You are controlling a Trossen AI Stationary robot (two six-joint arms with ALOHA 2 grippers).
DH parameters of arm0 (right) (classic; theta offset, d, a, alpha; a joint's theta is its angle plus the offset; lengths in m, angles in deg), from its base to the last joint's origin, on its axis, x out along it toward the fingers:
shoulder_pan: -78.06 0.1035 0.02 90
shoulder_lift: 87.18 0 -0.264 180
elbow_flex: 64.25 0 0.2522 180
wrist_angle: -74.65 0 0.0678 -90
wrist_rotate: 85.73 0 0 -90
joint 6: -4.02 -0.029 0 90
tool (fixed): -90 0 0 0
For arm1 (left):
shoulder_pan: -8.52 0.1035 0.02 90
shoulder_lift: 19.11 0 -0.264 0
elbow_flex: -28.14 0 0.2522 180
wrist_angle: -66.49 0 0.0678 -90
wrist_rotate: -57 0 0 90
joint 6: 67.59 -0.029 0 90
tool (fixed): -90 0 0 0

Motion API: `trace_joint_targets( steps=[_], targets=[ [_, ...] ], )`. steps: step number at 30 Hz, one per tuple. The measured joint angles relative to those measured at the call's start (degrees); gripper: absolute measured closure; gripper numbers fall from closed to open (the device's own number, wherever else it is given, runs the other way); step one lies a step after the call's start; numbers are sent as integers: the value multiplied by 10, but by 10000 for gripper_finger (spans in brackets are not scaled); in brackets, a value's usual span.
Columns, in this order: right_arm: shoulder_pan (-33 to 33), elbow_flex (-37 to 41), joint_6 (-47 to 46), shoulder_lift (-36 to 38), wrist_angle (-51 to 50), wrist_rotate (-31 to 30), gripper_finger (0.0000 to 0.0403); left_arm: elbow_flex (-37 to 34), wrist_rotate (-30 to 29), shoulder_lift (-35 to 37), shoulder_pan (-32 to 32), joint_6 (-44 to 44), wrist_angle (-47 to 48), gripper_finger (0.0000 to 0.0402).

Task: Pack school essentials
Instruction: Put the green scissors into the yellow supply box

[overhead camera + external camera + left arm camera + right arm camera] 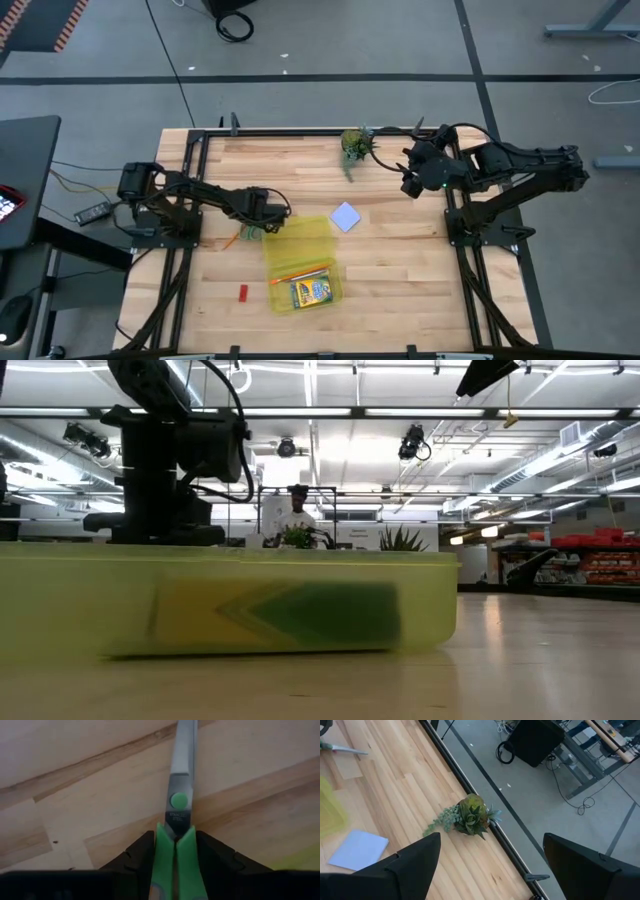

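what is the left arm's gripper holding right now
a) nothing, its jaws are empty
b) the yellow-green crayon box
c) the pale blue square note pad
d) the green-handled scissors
d: in the left wrist view the left gripper is clamped on the handles of the green-handled scissors, whose grey metal blades point out over the light wooden table.

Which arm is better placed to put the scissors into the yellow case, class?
The left. Its pincer is shut on the scissors beside the case; the right pincer waits open near the plant.
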Motion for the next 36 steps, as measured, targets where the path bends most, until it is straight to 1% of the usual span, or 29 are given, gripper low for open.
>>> trace_joint_targets(
  steps=[5, 11, 18, 22, 29, 36],
  targets=[
    [0, 0, -1, 0, 0, 0, 44, 0, 1, 0, 0, -3, -1, 258],
    [0, 0, 0, 0, 0, 0, 44, 1, 1, 0, 0, -10, 0, 271],
    [0, 0, -2, 0, 0, 0, 44, 15, 9, -1, -1, -19, 6, 268],
    [0, 0, -2, 0, 0, 0, 44, 24, 4, -1, -1, -30, 14, 275],
    [0, 0, -5, 0, 0, 0, 44, 40, -5, -1, -1, -34, 36, 270],
    [0, 0, -7, 0, 0, 0, 44, 45, -7, -1, -1, -45, 42, 276]
  ],
)
